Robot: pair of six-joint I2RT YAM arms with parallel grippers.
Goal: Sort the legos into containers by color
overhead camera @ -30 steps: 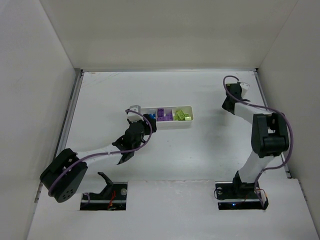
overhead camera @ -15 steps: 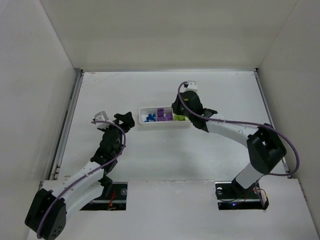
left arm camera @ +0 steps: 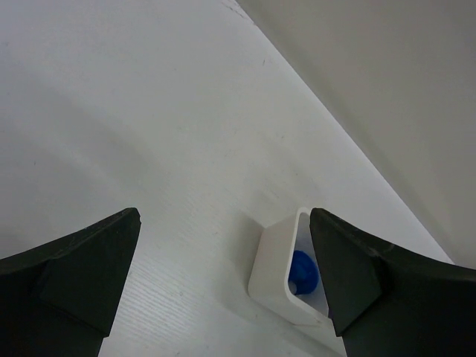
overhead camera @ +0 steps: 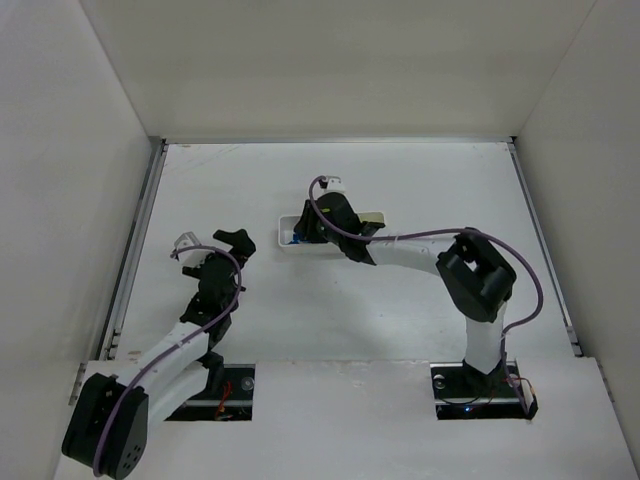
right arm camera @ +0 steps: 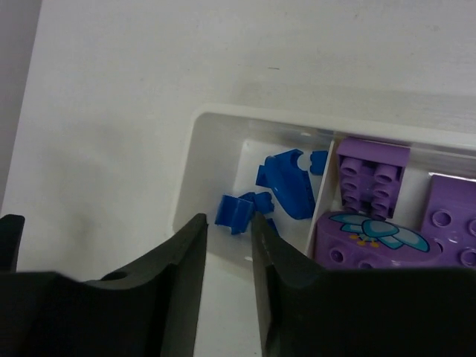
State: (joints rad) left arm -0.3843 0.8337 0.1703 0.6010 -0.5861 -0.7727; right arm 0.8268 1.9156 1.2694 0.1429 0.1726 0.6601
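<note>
The white tray (overhead camera: 288,243) lies mid-table, mostly covered by my right arm. My right gripper (overhead camera: 301,235) hangs over its left end. In the right wrist view the right gripper (right arm camera: 227,221) is open by a narrow gap with nothing between its fingers. A small blue lego (right arm camera: 236,210) lies just beyond the tips, beside other blue legos (right arm camera: 286,186) in the end compartment. Purple blocks (right arm camera: 372,178) fill the neighbouring compartment. My left gripper (overhead camera: 232,243) stands wide open left of the tray. The left gripper (left arm camera: 224,216) faces the tray corner (left arm camera: 271,268), where a blue piece (left arm camera: 303,271) shows.
White walls enclose the table on the left (overhead camera: 60,200), the back (overhead camera: 330,70) and the right (overhead camera: 600,200). A metal rail (overhead camera: 140,230) runs along the left edge. The right arm's elbow (overhead camera: 478,275) rises right of the tray.
The right arm swung from the far right over the tray to its blue end, and its jaws parted. The left gripper drew back left from the tray and opened wide.
</note>
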